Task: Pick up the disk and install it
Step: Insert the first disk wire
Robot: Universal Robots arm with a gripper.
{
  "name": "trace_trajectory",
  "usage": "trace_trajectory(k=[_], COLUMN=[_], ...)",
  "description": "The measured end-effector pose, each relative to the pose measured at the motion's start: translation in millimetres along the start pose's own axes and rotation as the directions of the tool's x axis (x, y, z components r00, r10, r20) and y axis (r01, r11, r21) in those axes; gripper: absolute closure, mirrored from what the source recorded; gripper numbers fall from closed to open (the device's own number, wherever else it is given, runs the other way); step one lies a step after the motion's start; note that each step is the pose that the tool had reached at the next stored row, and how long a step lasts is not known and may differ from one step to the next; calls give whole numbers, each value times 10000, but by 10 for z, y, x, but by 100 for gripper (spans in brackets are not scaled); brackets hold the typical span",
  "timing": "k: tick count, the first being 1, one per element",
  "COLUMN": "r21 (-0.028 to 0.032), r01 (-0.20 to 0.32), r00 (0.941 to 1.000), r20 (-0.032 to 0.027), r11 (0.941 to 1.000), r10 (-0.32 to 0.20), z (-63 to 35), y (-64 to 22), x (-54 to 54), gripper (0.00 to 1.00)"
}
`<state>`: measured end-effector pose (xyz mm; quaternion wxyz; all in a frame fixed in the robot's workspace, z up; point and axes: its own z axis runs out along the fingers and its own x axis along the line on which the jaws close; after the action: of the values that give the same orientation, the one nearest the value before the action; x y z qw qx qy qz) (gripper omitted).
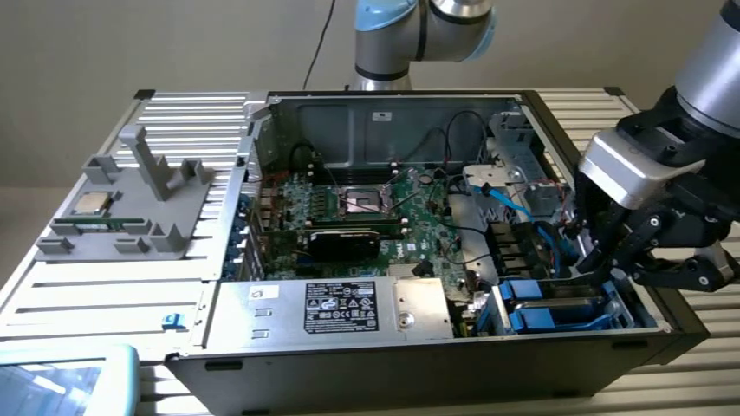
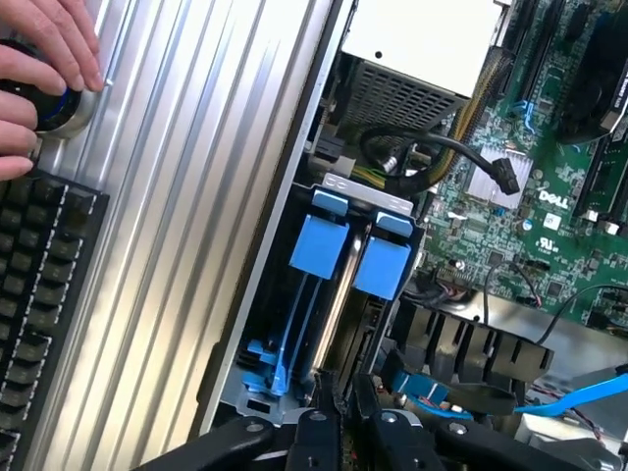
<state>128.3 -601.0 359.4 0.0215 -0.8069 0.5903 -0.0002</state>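
Note:
Two bright blue carriers (image 1: 553,305) stand on edge in the drive bay at the front corner of the open computer case, on the exterior view's right. In the wrist view their blue tabs (image 2: 319,245) sit side by side in the bay with a thin silver edge between them. No labelled face of the disk shows, so I cannot tell which carrier holds it. My gripper (image 1: 633,267) hangs just above this bay at the case's wall. Its black fingers (image 2: 319,417) stand close together over the bay's near end, with nothing visible between them (image 2: 343,407).
The motherboard (image 1: 370,208) fills the case's middle, with loose black and blue cables (image 1: 509,204) by the bay. A large silver box with a black label (image 1: 341,308) lies at the front. A grey fixture holding a small chip (image 1: 93,204) stands outside. A hand (image 2: 44,69) rests by a keyboard (image 2: 39,285).

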Motion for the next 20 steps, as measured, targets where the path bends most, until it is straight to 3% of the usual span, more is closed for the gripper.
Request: trace_trajectory(k=[3, 6, 7, 12, 17, 19, 20], r21=[-194, -362, -424, -860, -1110, -1155, -1158], r01=[4, 2, 1, -15, -36, -42, -46], r00=[9995, 9985, 9982, 9970, 9952, 9946, 9945], r20=[-314, -555, -604, -772, -972, -1040, -1045], r11=[9998, 9993, 9991, 9963, 9938, 9933, 9933], r10=[-10, -22, -27, -52, -73, -78, -76], z=[-6, -5, -5, -2, 0, 1, 1], y=[-17, -36, -43, -64, -80, -89, -96], x=[-51, -112, -129, -199, -252, -273, -281], gripper=[83, 83, 83, 83, 83, 83, 83])
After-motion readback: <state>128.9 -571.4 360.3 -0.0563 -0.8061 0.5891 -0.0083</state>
